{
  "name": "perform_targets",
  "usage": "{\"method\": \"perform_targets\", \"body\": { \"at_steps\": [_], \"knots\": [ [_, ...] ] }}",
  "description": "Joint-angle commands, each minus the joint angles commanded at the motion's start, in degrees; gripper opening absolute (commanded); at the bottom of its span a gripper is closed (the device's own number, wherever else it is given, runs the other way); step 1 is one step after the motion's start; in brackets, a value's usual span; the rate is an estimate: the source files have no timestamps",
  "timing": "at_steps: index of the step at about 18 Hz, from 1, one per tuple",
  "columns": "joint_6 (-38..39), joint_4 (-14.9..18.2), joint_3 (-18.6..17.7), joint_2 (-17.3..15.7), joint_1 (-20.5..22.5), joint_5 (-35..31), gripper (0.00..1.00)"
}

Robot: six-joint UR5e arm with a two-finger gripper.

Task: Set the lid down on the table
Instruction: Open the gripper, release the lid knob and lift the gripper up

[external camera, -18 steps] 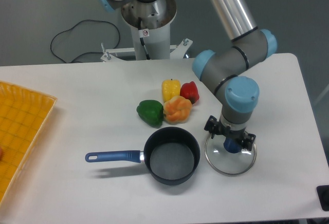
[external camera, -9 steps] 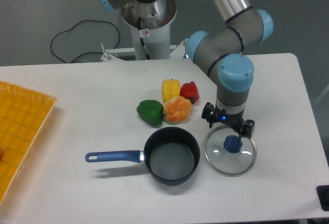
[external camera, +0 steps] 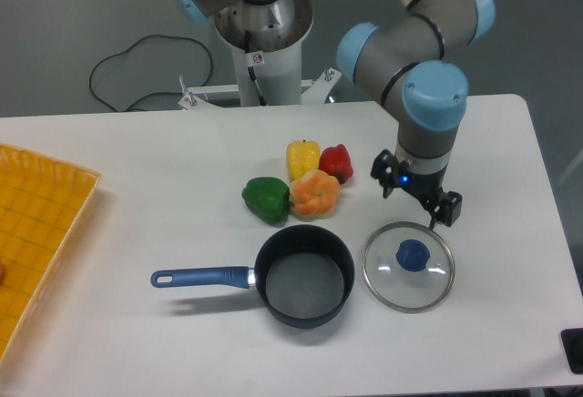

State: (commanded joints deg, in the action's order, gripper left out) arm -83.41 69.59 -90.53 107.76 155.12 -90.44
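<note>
No readable brand or text anywhere; the only marking is a small round red-and-white sticker (external camera: 258,58) on the robot's white base column (external camera: 264,51), too small to make out.

Compared with half a second ago, the gripper (external camera: 421,198) has lifted off the lid (external camera: 408,265) and sits higher and a touch further back, clear of the blue knob it was right on top of. A second ago it was down on that knob. The lid itself hasn't budged. It lies flat on the white table (external camera: 137,169), just to the right of the saucepan (external camera: 303,275), close but apparently not touching it.

The jaws look spread apart with nothing between them, and a small blue light glows on the wrist.

The lid is a round clear glass disc with a thin shiny metal rim. The saucepan is dark, round, empty, matte inside, with a long blue handle pointing left. Behind it sits a cluster of glossy peppers: green (external camera: 266,198), orange (external camera: 314,193), yellow (external camera: 302,157) and red (external camera: 336,162). A yellow gridded tray (external camera: 36,224) pokes in at the left edge, and a black cable (external camera: 137,69) loops on the floor behind.
</note>
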Motion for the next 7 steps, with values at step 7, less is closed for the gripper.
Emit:
{"method": "perform_targets", "body": {
  "at_steps": [7],
  "knots": [
    [-0.09, 1.51, -0.17, -1.32, 0.44, 0.09, 1.0]
  ]
}}
